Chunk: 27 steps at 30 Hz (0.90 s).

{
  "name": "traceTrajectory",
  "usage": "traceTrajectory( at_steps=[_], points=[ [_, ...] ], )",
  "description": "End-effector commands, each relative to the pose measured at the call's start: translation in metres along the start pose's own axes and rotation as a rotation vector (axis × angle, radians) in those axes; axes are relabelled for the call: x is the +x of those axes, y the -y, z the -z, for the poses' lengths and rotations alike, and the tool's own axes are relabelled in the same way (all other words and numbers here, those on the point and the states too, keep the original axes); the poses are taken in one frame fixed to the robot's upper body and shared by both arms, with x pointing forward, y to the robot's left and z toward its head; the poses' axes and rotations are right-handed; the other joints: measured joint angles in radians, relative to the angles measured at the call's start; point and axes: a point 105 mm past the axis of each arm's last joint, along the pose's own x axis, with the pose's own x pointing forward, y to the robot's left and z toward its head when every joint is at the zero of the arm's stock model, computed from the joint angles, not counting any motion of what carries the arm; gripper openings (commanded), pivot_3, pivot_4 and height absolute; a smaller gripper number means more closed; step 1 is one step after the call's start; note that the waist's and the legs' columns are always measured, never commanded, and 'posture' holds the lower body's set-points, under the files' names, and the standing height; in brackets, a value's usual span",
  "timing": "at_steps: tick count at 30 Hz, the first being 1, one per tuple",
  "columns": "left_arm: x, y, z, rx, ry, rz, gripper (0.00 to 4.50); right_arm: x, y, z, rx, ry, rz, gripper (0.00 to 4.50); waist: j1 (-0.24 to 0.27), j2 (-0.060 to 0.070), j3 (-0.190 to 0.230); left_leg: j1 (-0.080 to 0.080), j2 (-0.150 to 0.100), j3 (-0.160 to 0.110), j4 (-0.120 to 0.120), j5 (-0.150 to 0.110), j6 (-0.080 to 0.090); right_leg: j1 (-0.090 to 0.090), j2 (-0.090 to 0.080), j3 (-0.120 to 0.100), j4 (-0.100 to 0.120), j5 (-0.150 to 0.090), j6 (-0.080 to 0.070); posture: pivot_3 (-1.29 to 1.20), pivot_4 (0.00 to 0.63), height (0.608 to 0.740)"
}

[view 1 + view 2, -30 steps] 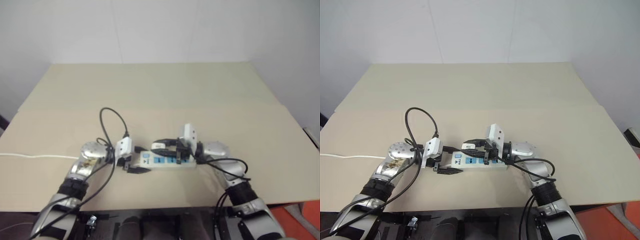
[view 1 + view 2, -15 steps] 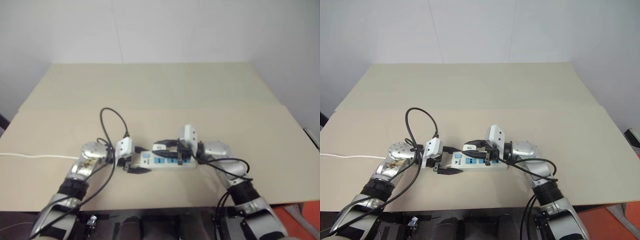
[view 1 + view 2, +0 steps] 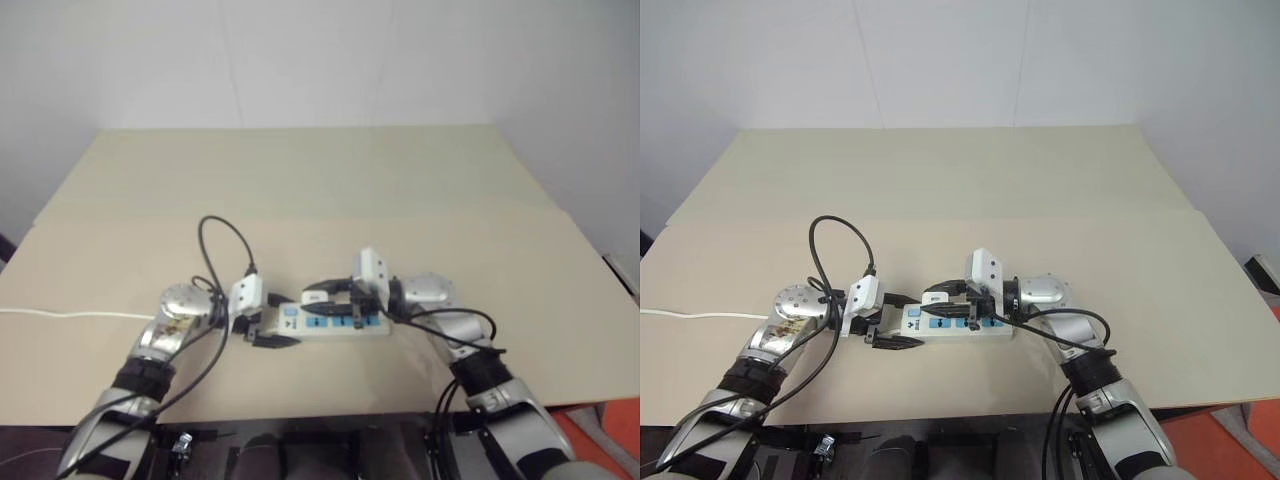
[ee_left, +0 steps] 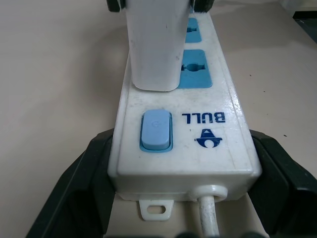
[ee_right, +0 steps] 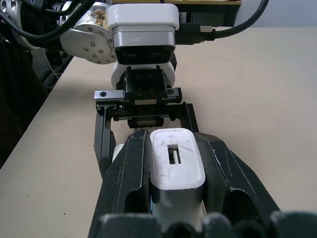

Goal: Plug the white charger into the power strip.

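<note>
Head stereo pair: looks forward and down from above both grippers, moderately far. Left wrist camera: close, sights along the left gripper (image 4: 181,183) at the power strip (image 4: 198,134) button end, the white charger (image 4: 156,44) just beyond. Right wrist camera: close, sights along the right gripper (image 5: 176,173) toward the left gripper. All views share the strip between the grippers.

White power strip (image 4: 198,148), blue sockets (image 4: 195,75)
</note>
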Motion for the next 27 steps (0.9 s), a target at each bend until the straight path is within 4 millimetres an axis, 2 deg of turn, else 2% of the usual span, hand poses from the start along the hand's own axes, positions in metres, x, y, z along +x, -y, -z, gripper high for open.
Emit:
traceTrajectory(
  at_steps=[1,6,11,20,27],
  points=[
    [-0.015,0.0,0.005,-0.006,-0.042,-0.02,3.29,-0.022,-0.006,0.05,0.119,-0.179,0.038,1.12,0.0,0.0,0.0,0.0,0.0,0.0,0.0,0.0,0.0,0.0,0.0,0.0,0.0,0.0,0.0,0.0,0.15,0.74],
    [-0.016,0.0,0.005,-0.009,-0.045,-0.025,3.29,-0.027,-0.008,0.06,0.14,-0.206,0.049,1.12,-0.001,0.0,-0.001,0.001,0.0,0.0,0.0,0.0,0.0,0.001,0.0,0.0,0.0,0.0,0.0,0.0,0.15,0.74],
    [-0.016,-0.001,0.005,-0.008,-0.046,-0.027,3.29,-0.025,-0.009,0.059,0.132,-0.209,0.04,1.12,-0.002,-0.001,-0.001,0.002,0.0,0.0,0.0,0.0,0.0,0.001,0.0,0.0,0.0,0.0,0.0,0.0,0.15,0.74],
    [-0.014,-0.002,0.003,-0.004,-0.039,-0.029,3.29,-0.013,-0.002,0.038,0.086,-0.159,0.021,1.12,-0.002,-0.001,-0.001,0.002,0.0,0.001,0.0,0.0,0.0,0.001,0.0,0.001,0.0,0.0,0.0,0.0,0.15,0.74],
    [-0.013,-0.002,0.003,-0.005,-0.036,-0.031,3.29,-0.011,0.001,0.03,0.062,-0.14,0.018,1.12,-0.002,-0.001,-0.001,0.002,0.0,0.001,0.0,0.0,0.0,0.001,0.0,0.001,0.0,0.0,0.0,0.0,0.15,0.74]
  ],
)
